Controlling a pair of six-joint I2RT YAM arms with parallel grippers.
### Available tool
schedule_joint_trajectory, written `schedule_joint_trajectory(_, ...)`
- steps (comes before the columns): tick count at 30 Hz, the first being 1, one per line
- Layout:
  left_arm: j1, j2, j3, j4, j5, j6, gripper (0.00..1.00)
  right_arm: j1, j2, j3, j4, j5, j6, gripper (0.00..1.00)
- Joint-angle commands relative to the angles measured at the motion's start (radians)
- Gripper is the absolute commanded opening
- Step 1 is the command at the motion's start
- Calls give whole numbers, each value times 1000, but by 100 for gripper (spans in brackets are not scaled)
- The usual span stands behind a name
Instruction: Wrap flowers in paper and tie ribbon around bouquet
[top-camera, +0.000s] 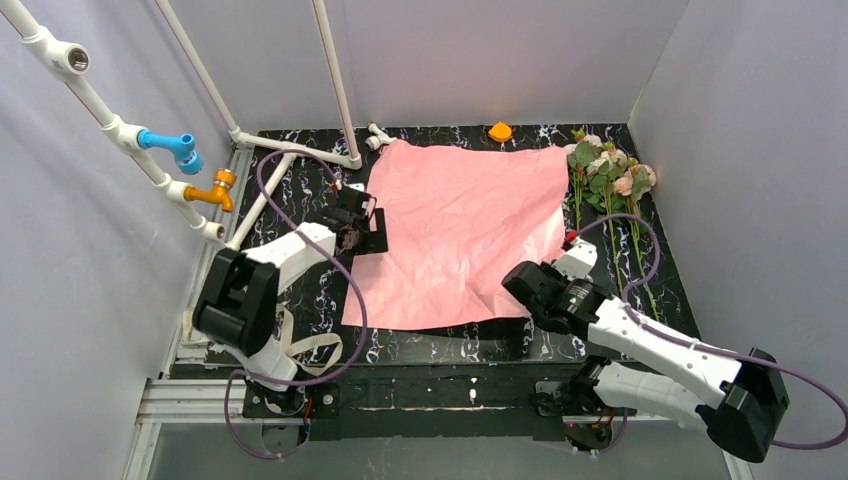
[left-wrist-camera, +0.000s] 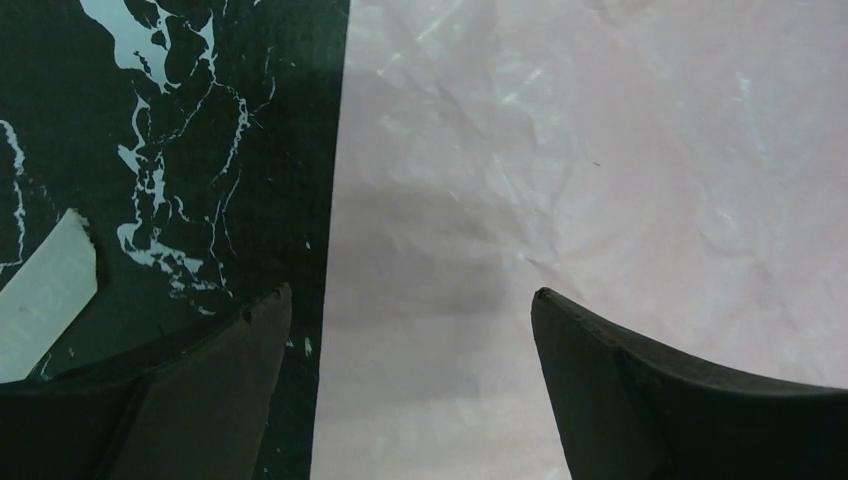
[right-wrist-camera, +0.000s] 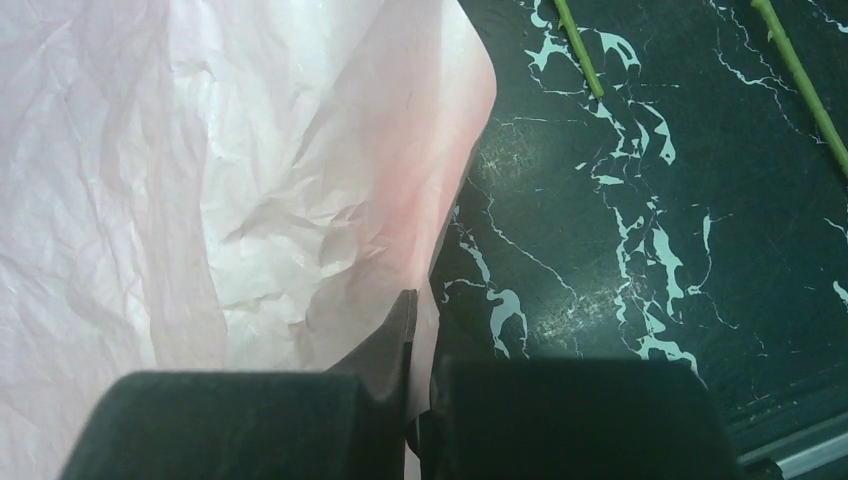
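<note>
At lower left, by the left arm's base, the ribbon (top-camera: 318, 346) lies limp on the table (top-camera: 450, 345). The right gripper (right-wrist-camera: 418, 335) is pinched together on the paper (top-camera: 460, 230) at its lower-right corner (that edge lifts). The left gripper (left-wrist-camera: 410, 295) stands spread apart, straddling the paper's left edge. At upper right, the flowers (top-camera: 608, 175) lie just beside the sheet.

The paper (top-camera: 460, 235) is salmon pink, the table (top-camera: 300, 190) black with white veining, the flowers (top-camera: 610, 170) pink, cream and green
</note>
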Motion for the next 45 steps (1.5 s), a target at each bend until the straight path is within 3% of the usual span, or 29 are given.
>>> schedule_joint_trajectory(1,57,121,83,-52,113,37,88,-4,-82,-48,82,23,-32,3)
schedule_joint_trajectory(9,91,225,56,-5,224,-3,84,-9,-114,-63,88,40,-59,5)
schedule_joint_trajectory(19,91,257,-21,117,348,-54,31,-18,-84,-59,143,40,-116,5)
schedule_joint_trajectory(23,91,242,-34,128,370,-58,0,-21,-72,-59,153,40,-122,5)
schedule_joint_trajectory(35,87,-30,-162,68,352,-134,0,-77,-9,-16,233,97,-215,6)
schedule_joint_trajectory(45,49,-261,-319,13,303,-261,0,-225,123,-8,398,-32,-323,5)
